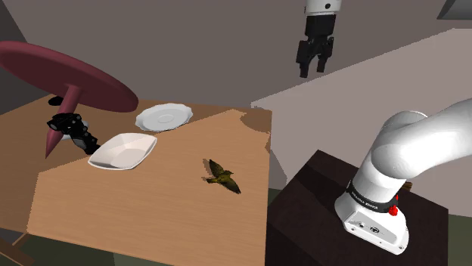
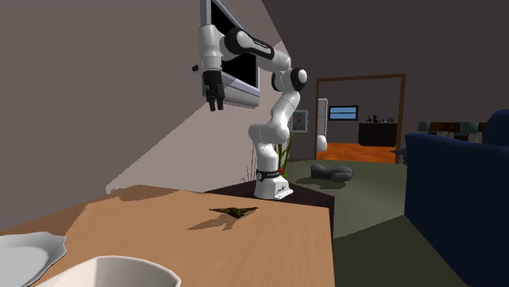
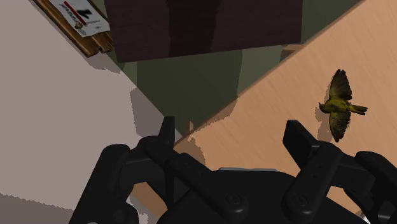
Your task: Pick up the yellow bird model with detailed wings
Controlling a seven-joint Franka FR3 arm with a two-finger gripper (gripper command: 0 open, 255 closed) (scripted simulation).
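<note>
Shoulder view, left to right. A dark red round top (image 1: 68, 72) on a pointed leg leans over the table's (image 1: 151, 219) far left corner. A small black object (image 1: 72, 128) lies just under it; what it is cannot be told. Next is a white square dish (image 1: 122, 151), upright on the wood, its inside plain white all over. Just behind it and a little to the right is a white round plate (image 1: 164, 116), flat, its face also plain white. The dish and plate are near each other but apart.

The bird (image 1: 221, 177) is yellow-olive with dark spread wings. It lies flat on the table near the right edge, well apart from the dish and plate.

The claw (image 1: 312, 72) hangs high above, up and right of the bird, over the pale wall area. It is open wide and not touching anything. The white arm (image 1: 401, 143) rises from a dark box stand (image 1: 318, 219) at lower right.

In the second exterior view the bird (image 2: 232, 212) lies mid-table and the claw (image 2: 214, 104) is high above it. The plate (image 2: 20, 257) and dish (image 2: 106, 273) are at the near left.

In the wrist view the claw's (image 3: 232, 137) fingers stand apart, and the bird (image 3: 339, 105) lies on the wood out past one finger, not between them.
</note>
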